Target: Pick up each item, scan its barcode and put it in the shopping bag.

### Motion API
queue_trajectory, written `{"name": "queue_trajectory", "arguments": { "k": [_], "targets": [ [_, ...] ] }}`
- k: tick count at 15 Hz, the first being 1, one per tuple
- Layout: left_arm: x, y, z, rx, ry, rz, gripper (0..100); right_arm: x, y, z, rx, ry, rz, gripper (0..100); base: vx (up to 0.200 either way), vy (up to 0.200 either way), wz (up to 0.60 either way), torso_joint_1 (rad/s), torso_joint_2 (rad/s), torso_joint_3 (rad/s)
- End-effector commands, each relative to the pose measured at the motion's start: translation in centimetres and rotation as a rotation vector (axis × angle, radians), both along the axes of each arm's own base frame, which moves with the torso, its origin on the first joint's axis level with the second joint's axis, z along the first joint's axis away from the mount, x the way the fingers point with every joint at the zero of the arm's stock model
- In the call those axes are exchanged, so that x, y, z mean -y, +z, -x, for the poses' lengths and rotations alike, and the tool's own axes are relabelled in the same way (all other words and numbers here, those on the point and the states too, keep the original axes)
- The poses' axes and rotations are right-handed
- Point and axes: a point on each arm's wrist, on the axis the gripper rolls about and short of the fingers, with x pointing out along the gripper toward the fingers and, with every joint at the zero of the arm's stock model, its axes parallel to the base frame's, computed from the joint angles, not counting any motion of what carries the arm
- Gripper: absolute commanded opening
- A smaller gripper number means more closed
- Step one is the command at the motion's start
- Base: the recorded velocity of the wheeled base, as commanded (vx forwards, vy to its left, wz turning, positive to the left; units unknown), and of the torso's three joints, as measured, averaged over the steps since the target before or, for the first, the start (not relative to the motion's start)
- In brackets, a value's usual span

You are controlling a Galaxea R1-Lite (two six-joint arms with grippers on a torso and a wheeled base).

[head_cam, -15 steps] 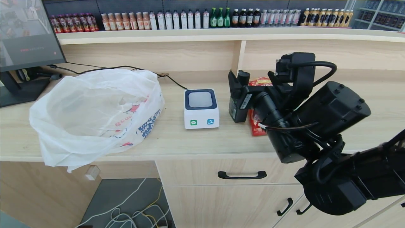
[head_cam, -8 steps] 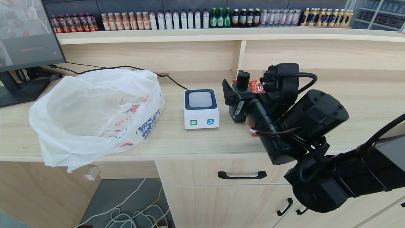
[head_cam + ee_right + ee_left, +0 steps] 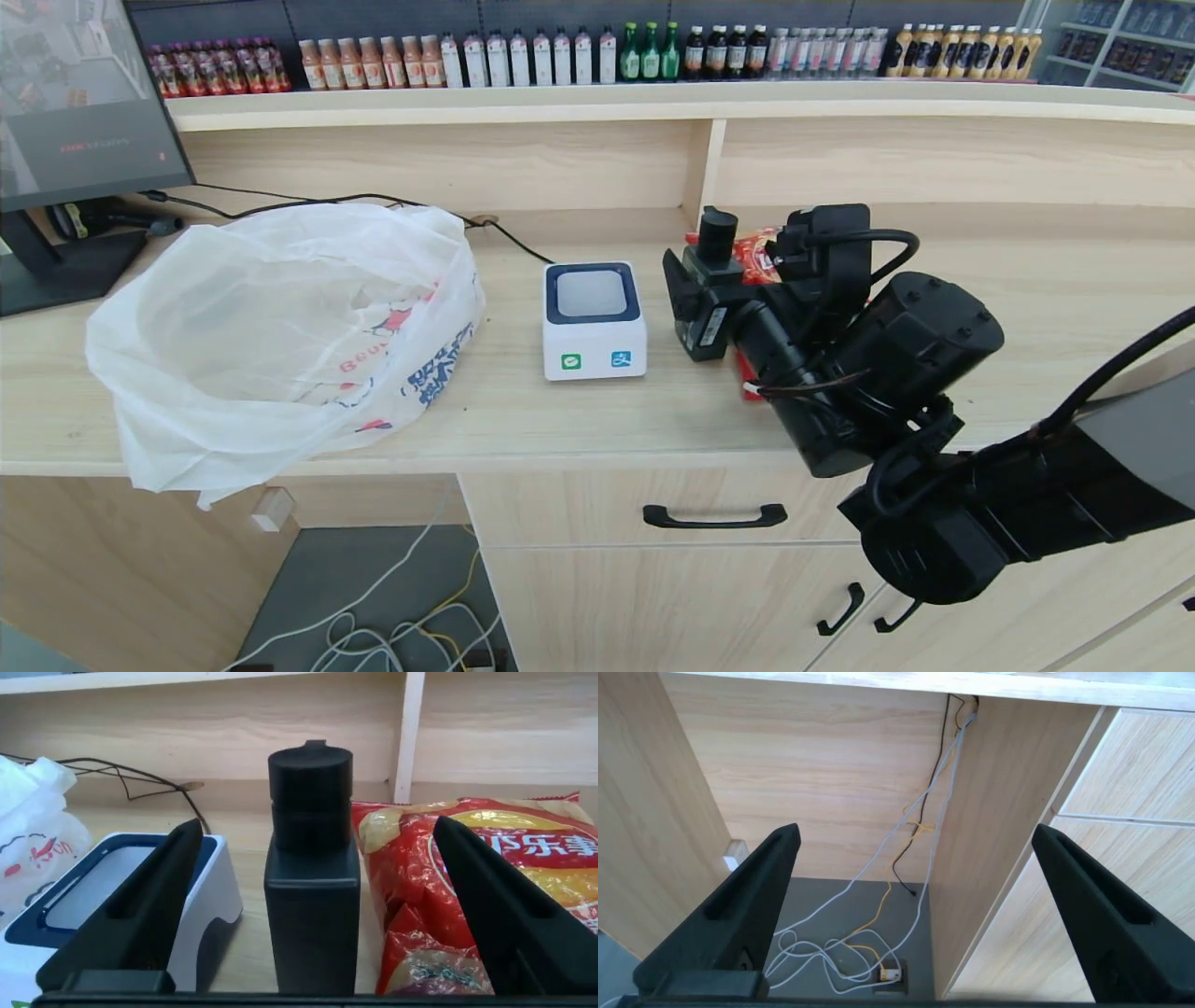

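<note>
The right gripper stood spread open either side of the upright black bottle; an off-centre squeeze could topple it against the red snack bag

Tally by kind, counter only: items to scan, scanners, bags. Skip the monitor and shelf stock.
black bottle: 1
red snack bag: 1
scanner: 1
shopping bag: 1
Total: 4
</note>
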Motion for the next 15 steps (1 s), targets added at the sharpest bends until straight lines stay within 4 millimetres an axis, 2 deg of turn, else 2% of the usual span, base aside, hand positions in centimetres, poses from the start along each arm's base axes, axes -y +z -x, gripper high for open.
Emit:
{"name": "queue_trajectory", "arguments": {
  "k": [1, 7, 15],
  "targets": [
    [0.0, 0.0, 0.0, 0.0, 0.0, 0.0, 100, 0.1, -0.2, -0.2, -0.014, -0.001, 0.003, 100, 0.0, 0.0, 0.0, 0.0, 0.0, 0.0],
    [0.0, 0.0, 0.0, 0.0, -0.001, 0.0, 100, -0.2, -0.2, -0.7, -0.057, 0.061, 0.014, 100, 0.0, 0.0, 0.0, 0.0, 0.0, 0.0],
    [0.0, 0.0, 0.0, 0.0, 0.0, 0.0, 100, -0.6, 0.4, -1.5, -0.082, 0.057, 0.032, 100, 0.0, 0.0, 0.0, 0.0, 0.0, 0.0]
  ]
}}
